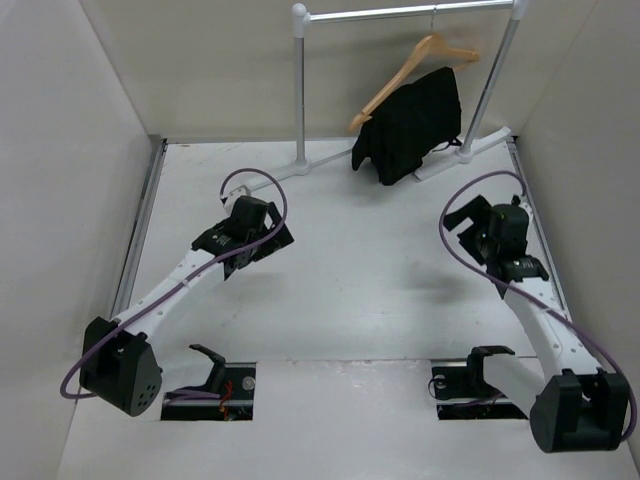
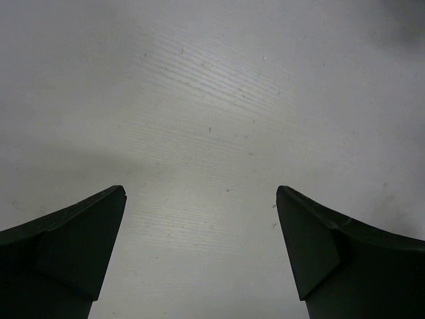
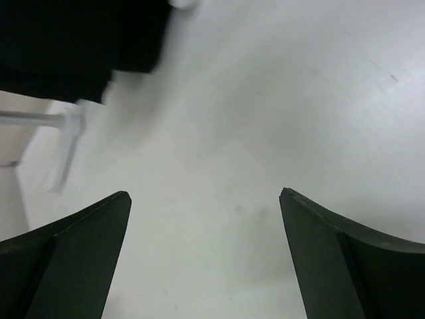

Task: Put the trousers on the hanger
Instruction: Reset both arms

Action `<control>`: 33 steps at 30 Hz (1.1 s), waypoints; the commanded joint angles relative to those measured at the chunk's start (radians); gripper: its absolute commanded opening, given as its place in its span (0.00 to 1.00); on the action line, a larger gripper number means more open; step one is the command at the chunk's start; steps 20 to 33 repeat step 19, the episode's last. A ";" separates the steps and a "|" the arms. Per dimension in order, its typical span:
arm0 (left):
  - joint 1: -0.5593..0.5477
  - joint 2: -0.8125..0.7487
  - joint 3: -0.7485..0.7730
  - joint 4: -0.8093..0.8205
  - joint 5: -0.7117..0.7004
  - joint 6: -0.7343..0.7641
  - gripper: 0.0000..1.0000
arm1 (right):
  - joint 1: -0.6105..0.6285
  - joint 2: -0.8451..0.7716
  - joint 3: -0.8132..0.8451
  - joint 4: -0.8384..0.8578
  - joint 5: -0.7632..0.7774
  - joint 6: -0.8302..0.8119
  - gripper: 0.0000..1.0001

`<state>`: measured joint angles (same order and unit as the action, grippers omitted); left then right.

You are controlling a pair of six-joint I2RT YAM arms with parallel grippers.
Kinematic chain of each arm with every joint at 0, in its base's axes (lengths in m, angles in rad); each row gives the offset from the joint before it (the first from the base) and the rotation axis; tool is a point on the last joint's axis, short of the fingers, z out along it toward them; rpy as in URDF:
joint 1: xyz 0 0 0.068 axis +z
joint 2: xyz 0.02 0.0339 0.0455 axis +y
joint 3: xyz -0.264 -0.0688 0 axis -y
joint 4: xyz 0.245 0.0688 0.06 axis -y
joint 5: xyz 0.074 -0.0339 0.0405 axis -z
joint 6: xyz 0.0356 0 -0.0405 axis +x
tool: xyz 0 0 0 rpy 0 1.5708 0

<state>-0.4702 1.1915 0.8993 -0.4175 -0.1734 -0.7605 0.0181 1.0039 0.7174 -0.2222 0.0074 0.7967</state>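
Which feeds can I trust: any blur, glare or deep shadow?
Top external: sharp, evenly lit, though the black fabric trousers on the light wooden hanger show no fold detail. Right wrist: blurred, smearing the white rail base at upper left. Left wrist: sharp, soft shadow on the white table.

**Both arms reach forward, grippers spread wide**

The left arm (image 1: 170, 290) runs from its base (image 1: 122, 368) at the near left corner diagonally forward and toward the middle. Its wrist tips downward, and the left gripper (image 2: 199, 193) faces down with its two dark fingers (image 2: 73, 246) standing far apart and nothing between them. The right arm (image 1: 545, 325) climbs from the near right corner and bends forward and slightly inward. The right gripper (image 3: 204, 194) also faces down with its fingers wide apart and empty. A purple cable (image 1: 255, 180) loops over each wrist. The two grippers are well apart.
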 commanded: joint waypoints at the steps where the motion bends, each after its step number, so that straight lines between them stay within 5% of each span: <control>1: -0.028 0.022 0.038 -0.021 0.006 0.006 1.00 | -0.002 -0.088 -0.076 -0.095 0.108 -0.004 1.00; 8: -0.069 0.059 0.038 -0.021 -0.003 0.004 1.00 | -0.019 -0.179 -0.168 -0.141 0.118 0.009 1.00; 33: -0.100 0.099 0.058 -0.026 -0.026 0.004 1.00 | -0.014 -0.136 -0.115 -0.138 0.121 -0.037 1.00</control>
